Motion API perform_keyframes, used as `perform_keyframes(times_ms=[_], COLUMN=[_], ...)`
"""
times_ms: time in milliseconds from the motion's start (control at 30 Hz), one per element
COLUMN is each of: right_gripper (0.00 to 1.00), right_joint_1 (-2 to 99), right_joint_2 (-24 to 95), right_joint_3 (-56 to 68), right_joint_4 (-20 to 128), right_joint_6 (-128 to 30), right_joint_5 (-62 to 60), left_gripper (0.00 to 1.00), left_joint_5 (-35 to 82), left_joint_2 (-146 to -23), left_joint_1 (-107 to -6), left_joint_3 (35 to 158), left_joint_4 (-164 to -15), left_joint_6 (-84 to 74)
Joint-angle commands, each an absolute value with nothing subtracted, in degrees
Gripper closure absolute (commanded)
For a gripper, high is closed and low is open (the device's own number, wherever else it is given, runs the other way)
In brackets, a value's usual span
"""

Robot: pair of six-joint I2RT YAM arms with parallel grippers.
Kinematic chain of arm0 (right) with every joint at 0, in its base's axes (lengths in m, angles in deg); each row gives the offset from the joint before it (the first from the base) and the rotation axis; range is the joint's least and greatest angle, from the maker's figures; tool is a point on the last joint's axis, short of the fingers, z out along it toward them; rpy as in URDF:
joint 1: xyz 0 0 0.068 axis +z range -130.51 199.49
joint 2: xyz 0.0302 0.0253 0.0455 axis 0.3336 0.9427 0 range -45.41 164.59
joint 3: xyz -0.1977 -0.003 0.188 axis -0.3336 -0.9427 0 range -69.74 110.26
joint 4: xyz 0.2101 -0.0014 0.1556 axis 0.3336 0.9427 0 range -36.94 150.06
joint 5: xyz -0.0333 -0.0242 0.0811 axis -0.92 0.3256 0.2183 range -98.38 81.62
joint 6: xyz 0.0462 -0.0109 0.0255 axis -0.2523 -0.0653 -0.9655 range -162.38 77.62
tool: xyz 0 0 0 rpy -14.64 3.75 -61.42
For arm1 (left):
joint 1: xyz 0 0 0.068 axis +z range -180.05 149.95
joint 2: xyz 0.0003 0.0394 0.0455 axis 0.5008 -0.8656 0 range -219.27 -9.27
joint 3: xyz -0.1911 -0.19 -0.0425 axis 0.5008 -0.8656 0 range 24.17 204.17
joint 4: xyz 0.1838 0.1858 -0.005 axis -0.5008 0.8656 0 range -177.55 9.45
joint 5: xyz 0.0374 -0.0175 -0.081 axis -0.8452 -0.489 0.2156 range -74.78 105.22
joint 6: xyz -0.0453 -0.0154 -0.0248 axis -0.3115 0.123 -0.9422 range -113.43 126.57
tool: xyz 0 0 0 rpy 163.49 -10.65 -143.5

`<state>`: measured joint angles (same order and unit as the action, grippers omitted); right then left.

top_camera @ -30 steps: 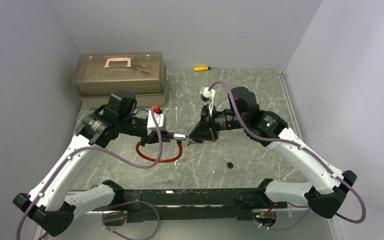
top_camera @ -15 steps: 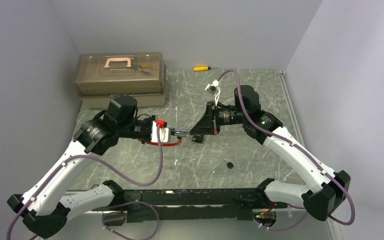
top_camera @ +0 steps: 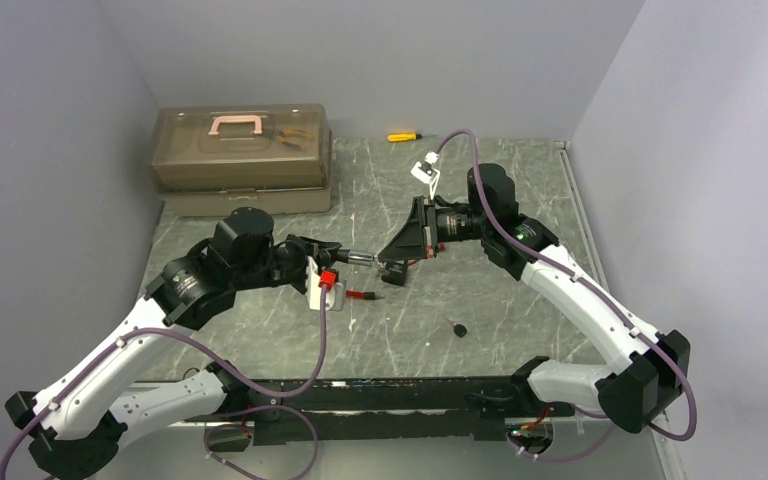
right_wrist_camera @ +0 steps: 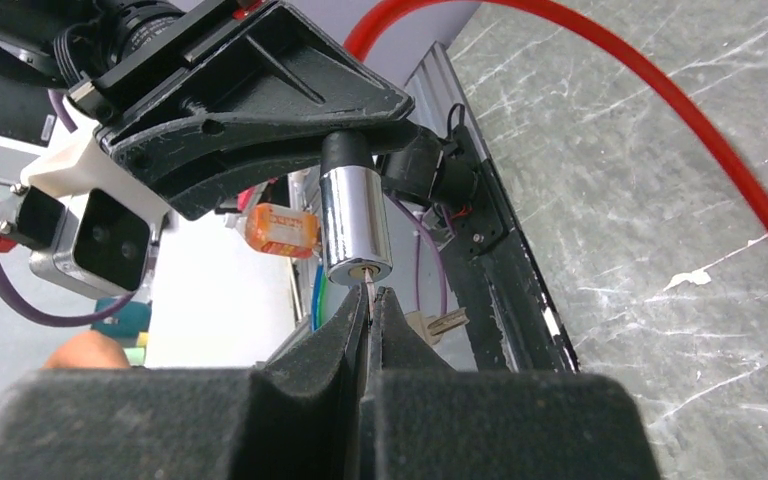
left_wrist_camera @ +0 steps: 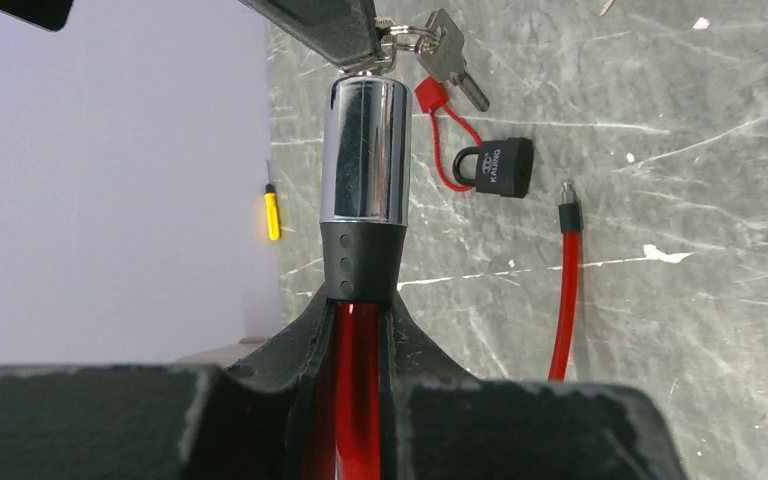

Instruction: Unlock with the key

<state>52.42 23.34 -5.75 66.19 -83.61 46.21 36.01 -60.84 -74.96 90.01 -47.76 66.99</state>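
The lock is a chrome cylinder (left_wrist_camera: 364,150) with a black collar on a red cable (left_wrist_camera: 360,400). My left gripper (left_wrist_camera: 360,310) is shut on the cable just behind the collar and holds the cylinder (top_camera: 362,258) above the table. My right gripper (right_wrist_camera: 369,300) is shut on the key (right_wrist_camera: 369,292), whose tip sits in the keyhole at the cylinder's end face (right_wrist_camera: 357,268). Spare keys (left_wrist_camera: 445,55) hang from the ring beside the right gripper (top_camera: 388,268). The cable's free end (left_wrist_camera: 566,200), with its metal tip, lies on the table apart from the cylinder.
A small black padlock on a red tether (left_wrist_camera: 500,165) lies on the marble table. A brown toolbox (top_camera: 240,150) stands at the back left and a yellow screwdriver (top_camera: 404,136) lies at the back wall. A small black piece (top_camera: 458,329) sits near the front.
The left arm has turned the lock toward the right gripper. The right gripper has moved with the key and stays at the cylinder's end. The red loop has turned with the lock.
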Motion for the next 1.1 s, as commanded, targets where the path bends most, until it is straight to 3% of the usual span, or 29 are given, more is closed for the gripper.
perform_keyframes(times_ms=[0,33,67,133,200,367,500,667,1067], right_gripper=[1.00,1.00,0.94,0.70,0.53,0.35,0.23,0.18,0.17], right_joint_1=[51.4,51.5,51.4,51.3,50.7,48.6,46.7,46.4,46.4], right_joint_2=[23.2,23.1,22.9,22.5,21.8,19.2,18.0,17.4,18.3], right_joint_3=[-5.3,-4.8,-4.2,-3.0,-1.8,-1.2,-1.8,-2.5,-8.6], right_joint_4=[62.9,63.5,64.5,67.2,70.5,74.0,75.9,78.3,82.1], right_joint_6=[-85.6,-84.7,-83.7,-80.9,-77.8,-73.8,-72.3,-69.7,-67.8], right_joint_5=[44.5,44.4,44.2,43.1,40.8,35.7,33.3,27.6,15.1], left_gripper=[1.00,1.00,1.00,1.00,1.00,1.00,1.00,1.00,1.00], left_joint_5=[36.1,35.9,35.7,35.1,34.9,38.8,47.0,52.0,37.4], left_joint_2=[-60.7,-61.0,-61.2,-61.7,-62.2,-63.3,-66.3,-73.2,-88.4], left_joint_1=[-76.2,-76.2,-76.1,-76.1,-76.0,-71.0,-60.3,-48.3,-39.8], left_joint_3=[91.7,92.1,92.4,93.2,94.0,94.8,96.7,99.6,93.6], left_joint_4=[-54.7,-54.6,-54.4,-53.7,-52.0,-46.0,-39.6,-35.3,-37.4], left_joint_6=[68.9,67.6,66.3,63.2,59.1,50.5,46.0,41.2,42.6])
